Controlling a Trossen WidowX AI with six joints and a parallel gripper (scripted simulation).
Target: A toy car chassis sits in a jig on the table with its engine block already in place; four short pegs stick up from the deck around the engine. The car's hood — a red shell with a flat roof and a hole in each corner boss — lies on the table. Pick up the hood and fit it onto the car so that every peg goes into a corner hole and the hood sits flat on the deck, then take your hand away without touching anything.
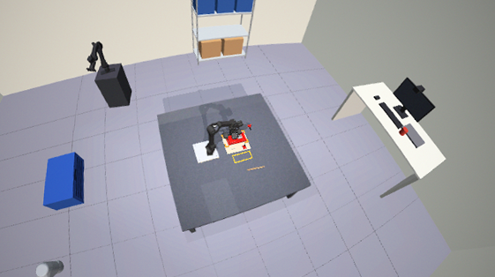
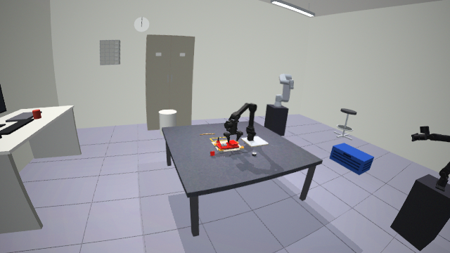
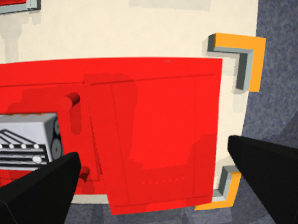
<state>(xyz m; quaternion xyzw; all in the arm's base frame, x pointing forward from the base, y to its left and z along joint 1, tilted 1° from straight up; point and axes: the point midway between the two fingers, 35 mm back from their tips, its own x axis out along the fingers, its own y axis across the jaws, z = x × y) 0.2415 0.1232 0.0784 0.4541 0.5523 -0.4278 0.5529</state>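
With my gripper [image 1: 233, 134] [image 2: 233, 140] [image 3: 154, 151] open wide and nothing in its grasp, I reach over a toy car at the centre of a dark table [image 1: 190, 196] [image 2: 197, 179]. In the wrist view, my two black fingers enter from the lower left and the right edge, one tip on either side of a flat-topped red shell [image 1: 231, 142] [image 2: 233, 143] [image 3: 157, 130]. It appears to be the hood, though I cannot tell for certain. It shows beside the engine block [image 3: 27, 142], not over it, and I cannot tell what it rests on.

At the left of that frame, the engine block sits in the red chassis [image 1: 244, 139] [image 2: 221, 147] [image 3: 30, 97], with one peg [image 3: 72, 99] plainly standing uncovered nearby. The chassis lies on a cream jig [image 1: 231, 150] [image 2: 231, 150] [image 3: 165, 30], where an orange corner bracket [image 3: 257, 50] shows at upper right. In the exterior view, a small red cube [image 1: 249, 125] [image 2: 212, 153] lies on the table, left of and below the jig.
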